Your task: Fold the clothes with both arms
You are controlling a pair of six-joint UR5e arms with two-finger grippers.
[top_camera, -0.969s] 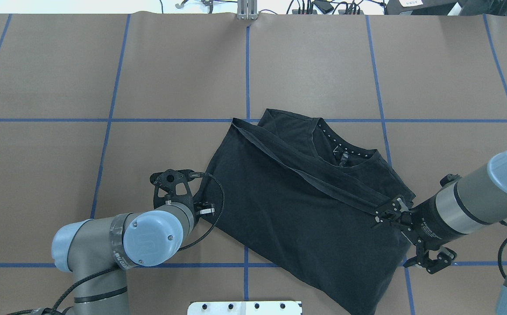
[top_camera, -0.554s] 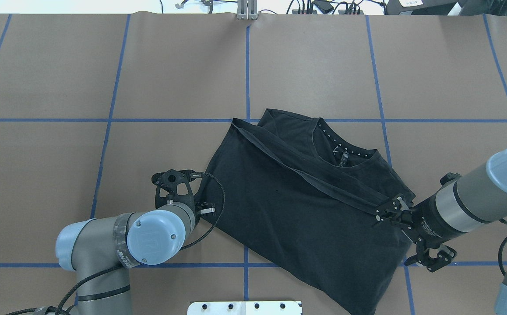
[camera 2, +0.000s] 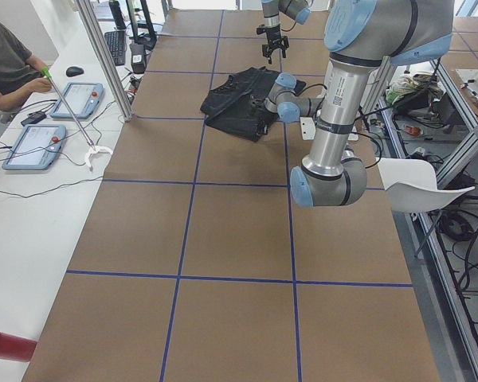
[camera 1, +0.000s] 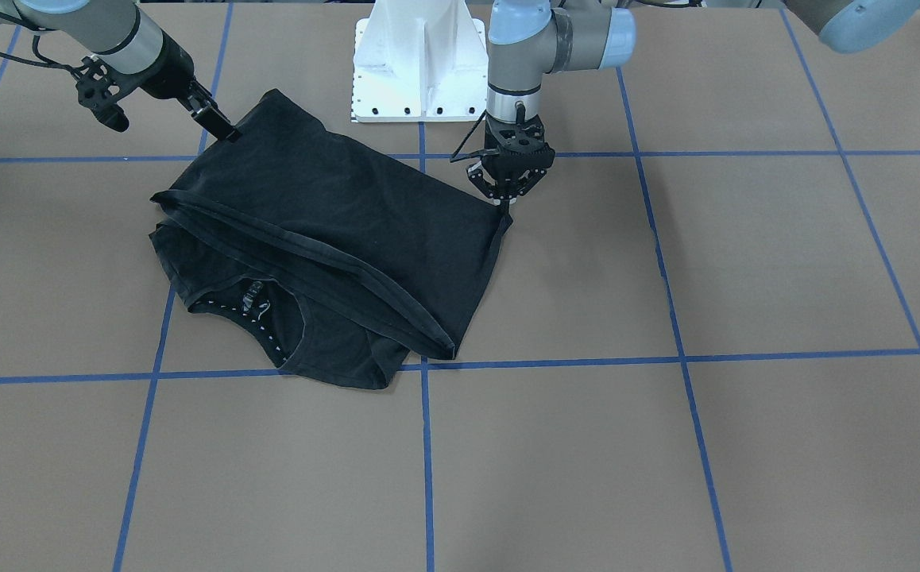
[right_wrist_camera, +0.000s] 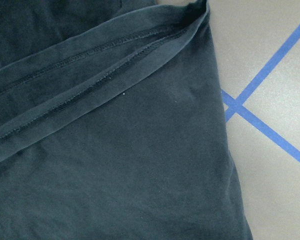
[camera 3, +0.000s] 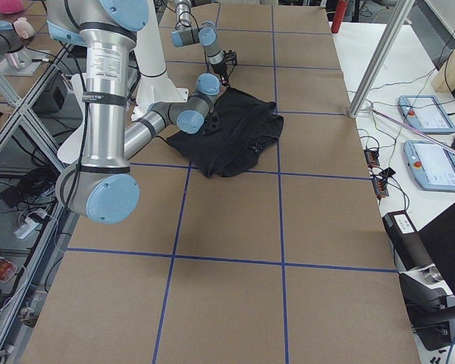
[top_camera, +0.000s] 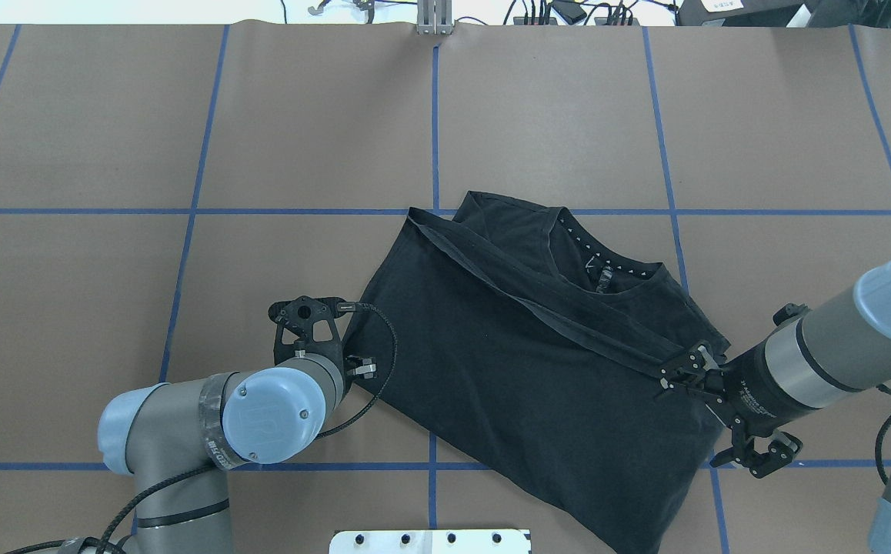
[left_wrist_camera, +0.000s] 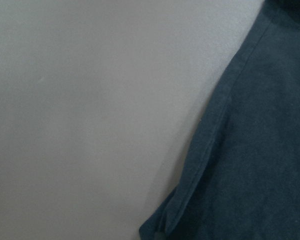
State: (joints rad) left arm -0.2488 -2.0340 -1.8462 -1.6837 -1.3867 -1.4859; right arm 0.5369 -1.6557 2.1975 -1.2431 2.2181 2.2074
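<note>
**Inspection: Garment Half-Folded, Both Grippers Stationed at Opposite Ends of the Fold**

The black T-shirt (top_camera: 522,362) is found lying flat on the table (top_camera: 107,115), on the robot's side of centre and skewed against the grid. The lower half is laid over the upper, so that the hem band (top_camera: 538,300) crosses just below the collar (top_camera: 599,261). The chest graphic is not exposed.

The left gripper (camera 1: 505,200) is pointed steeply down at one end of the fold line. Its fingers are drawn to a point on that corner, and it is judged to be pinching the cloth. The right gripper (camera 1: 226,131) is held above the cloth and slanted at the opposite end. Whether it is clamped or released cannot be told. This paired placement is judged to serve a second fold.

The surface is covered in brown sheeting and divided by blue tape lines (top_camera: 435,115). A white pedestal (camera 1: 416,63) is fixed between the arms. A seated person (camera 2: 8,56) and control pendants (camera 2: 36,147) are noted at a side bench.
</note>
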